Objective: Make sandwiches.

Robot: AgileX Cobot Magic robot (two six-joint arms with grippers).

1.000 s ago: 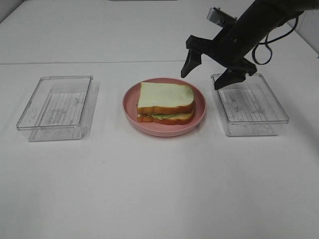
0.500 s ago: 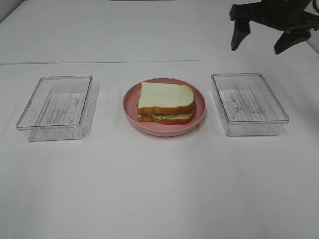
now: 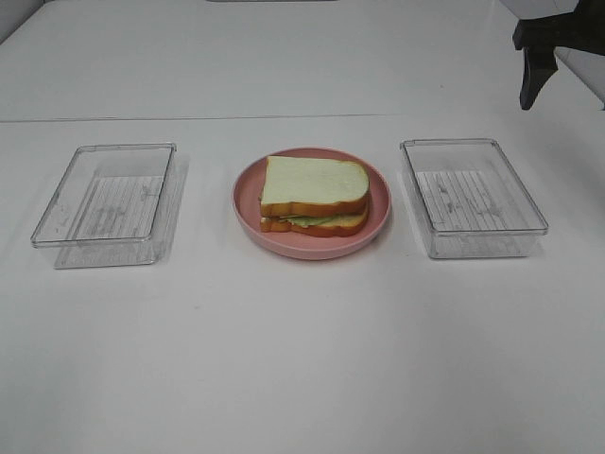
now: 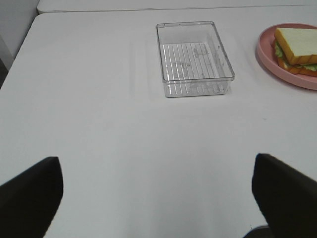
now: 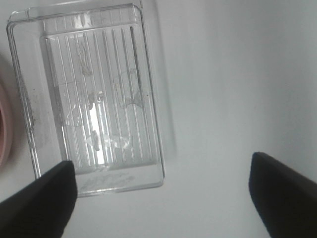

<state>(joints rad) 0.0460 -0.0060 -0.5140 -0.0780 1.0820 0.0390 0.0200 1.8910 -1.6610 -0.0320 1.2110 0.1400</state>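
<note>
Exterior high: sandwich (image 3: 314,199) sitting on pink plate (image 3: 248,212) at table (image 3: 302,359) centre. Clear trays lying at 9 (image 3: 106,202) and 3 o'clock (image 3: 472,195). Right gripper (image 3: 567,57) hanging at 2 o'clock, mostly cropped.

Left wrist: left gripper (image 4: 157,196) spreading fingers wide, holding nothing; tray (image 4: 194,58) at 12, sandwich (image 4: 296,49) at 2.

Right wrist: right gripper (image 5: 161,196) gaping, empty; tray (image 5: 91,96) at 10.

High front overview, left wrist low across table, right wrist straight down
</note>
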